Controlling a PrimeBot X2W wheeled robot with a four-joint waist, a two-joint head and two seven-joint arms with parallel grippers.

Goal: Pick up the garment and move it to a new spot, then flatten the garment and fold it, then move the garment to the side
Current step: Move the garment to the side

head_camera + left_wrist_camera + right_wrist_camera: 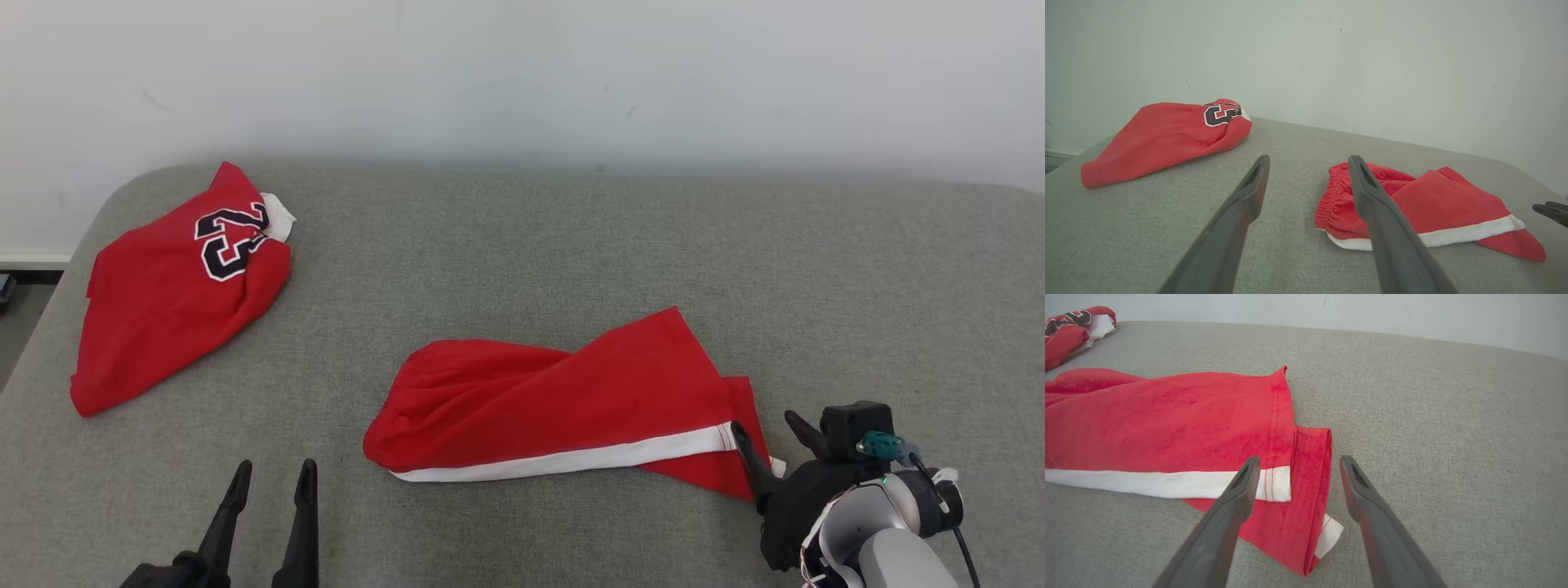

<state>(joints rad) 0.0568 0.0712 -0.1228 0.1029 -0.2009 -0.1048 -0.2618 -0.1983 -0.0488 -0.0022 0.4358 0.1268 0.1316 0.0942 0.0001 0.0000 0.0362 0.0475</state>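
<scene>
Red shorts with a white side stripe (563, 400) lie crumpled in the middle of the grey surface, waistband to the left, leg hems to the right. My right gripper (766, 426) stands open at the shorts' right hem, its fingers straddling the hem corner (1306, 486) without closing on it. My left gripper (273, 474) is open at the lower left, apart from the shorts (1412, 208), which lie to its right. Nothing is between its fingers (1249, 192).
A second red garment with a dark number print (180, 286) lies bunched at the far left of the grey padded surface (571, 245). A pale wall runs behind. The surface's left edge drops to the floor (16, 327).
</scene>
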